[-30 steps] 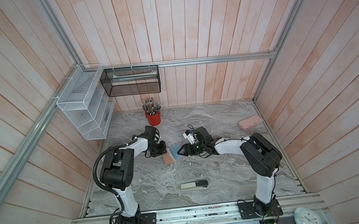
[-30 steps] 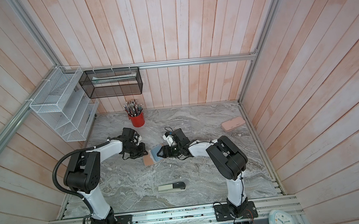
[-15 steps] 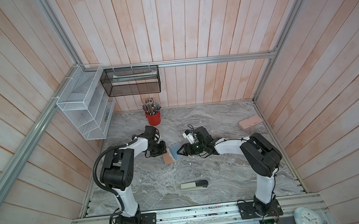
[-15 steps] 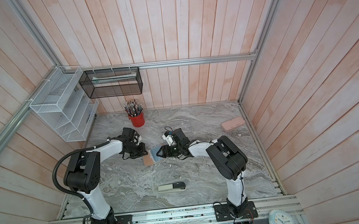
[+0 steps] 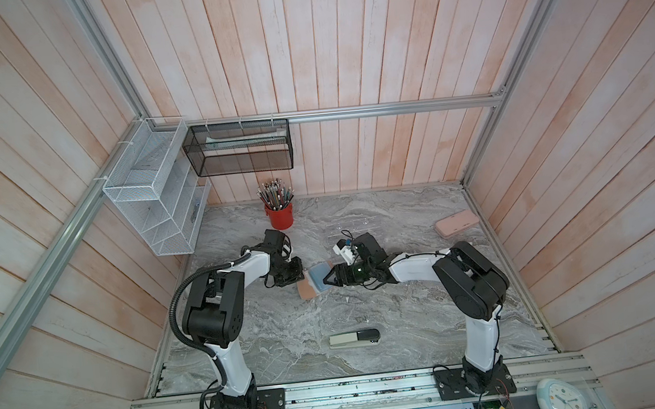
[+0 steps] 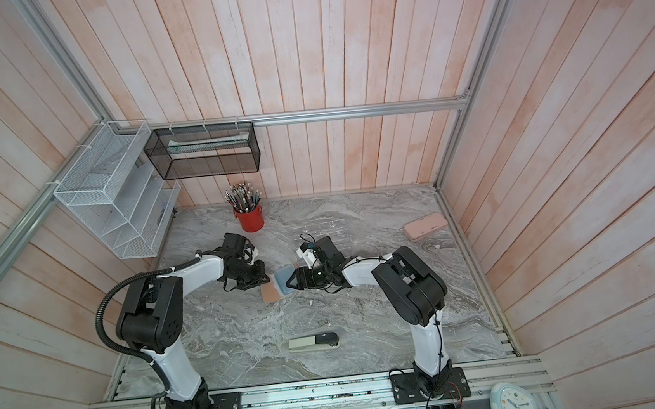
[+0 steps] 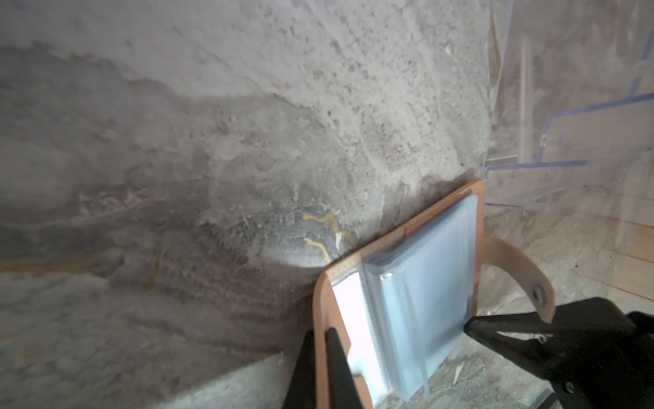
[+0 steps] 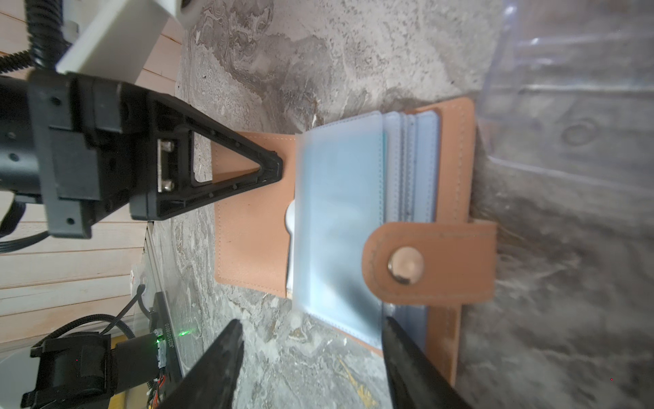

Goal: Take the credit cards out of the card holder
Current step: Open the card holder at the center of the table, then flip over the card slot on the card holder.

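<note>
Black left gripper (image 8: 279,166): jaws closed on the edge of the tan cover flap of the card holder (image 8: 247,248). Right gripper (image 8: 311,320): jaws apart, straddling one edge of the bluish sleeves (image 8: 339,212), nothing clamped. Position of card holder: open flat, mid-table, between both grippers; snap tab (image 8: 424,262) folded over the sleeves. The credit cards cannot be made out through the frosted plastic. Beyond: clear acrylic rack (image 5: 354,224) just behind; stapler (image 5: 354,338), pink case (image 5: 456,223) and red pencil cup (image 5: 279,215) well apart on the marble table (image 5: 409,319).
</note>
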